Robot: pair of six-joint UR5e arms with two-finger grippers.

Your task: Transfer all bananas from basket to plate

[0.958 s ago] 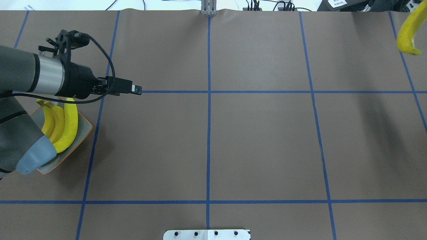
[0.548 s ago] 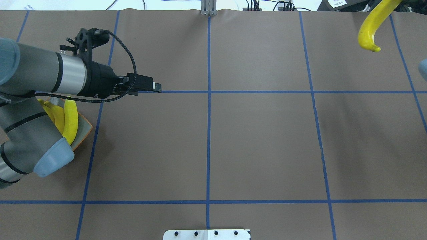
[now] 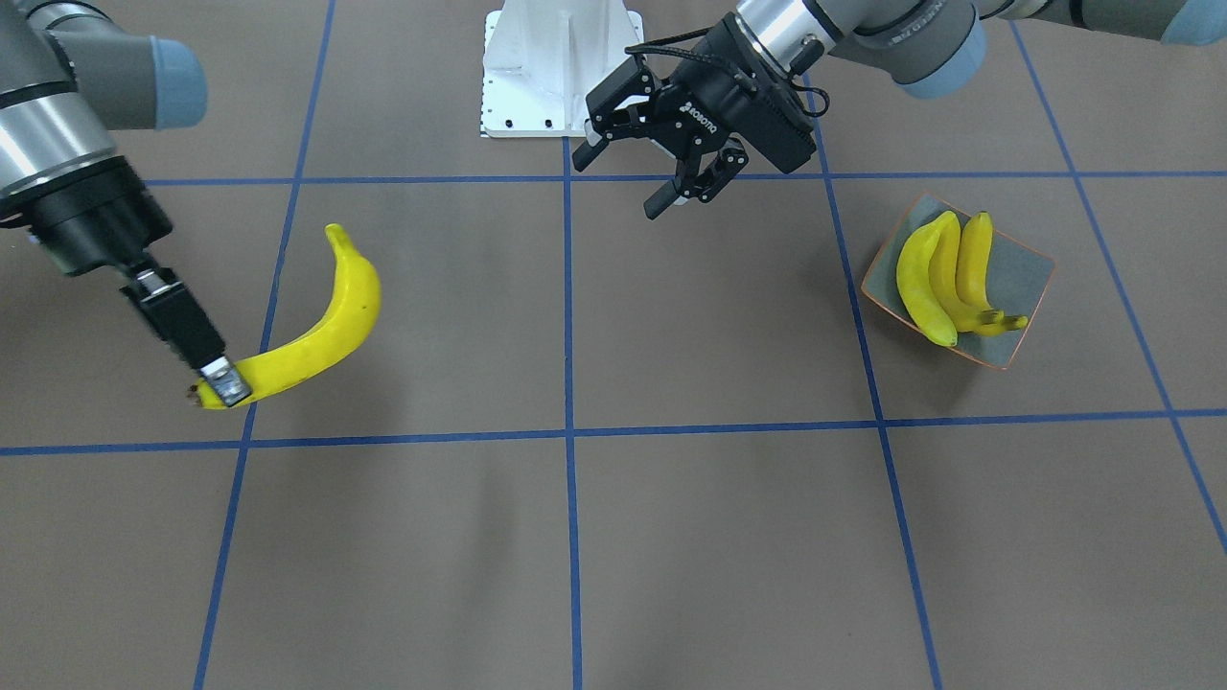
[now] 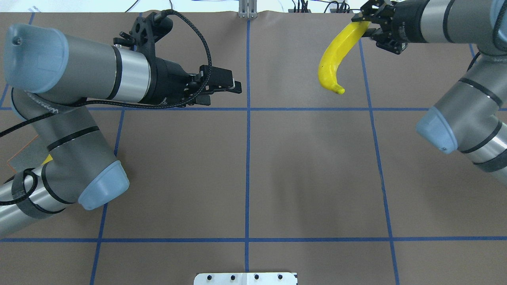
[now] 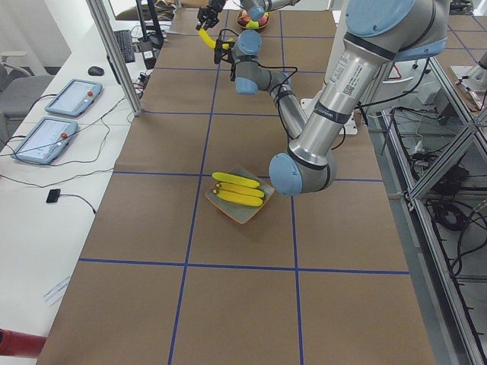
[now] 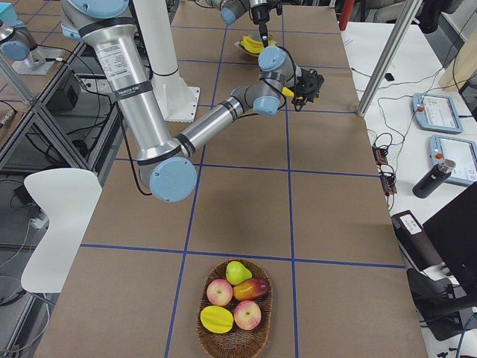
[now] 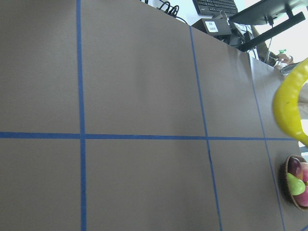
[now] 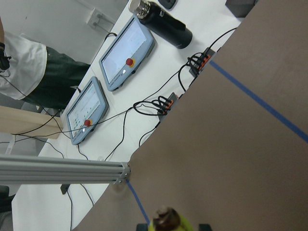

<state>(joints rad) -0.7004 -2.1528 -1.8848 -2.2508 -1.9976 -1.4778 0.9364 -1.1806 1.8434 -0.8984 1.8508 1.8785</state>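
One banana (image 4: 334, 59) hangs in the air above the tabletop (image 4: 245, 170), over its right half on the far side from the robot. Its dark stem end is pinched between the fingers of the right end effector (image 4: 366, 24), which is closed on that end alone. From there the curved body sweeps left and back toward the robot, so the free tip lies left of and nearer than the end effector.

Three more bananas (image 3: 944, 278) lie side by side, touching, on the plate (image 3: 1030, 278), which sits on the tabletop's left side. In the overhead view the left arm covers nearly all of it.

The left end effector (image 3: 623, 180) is held above the tabletop just left of the centre line, fingers spread with nothing between them. It points toward the held banana but is well apart from it, with the centre line between the two.

The basket (image 6: 246, 343) stands at the tabletop's right end, well away from the plate, with apples and a pear in it.
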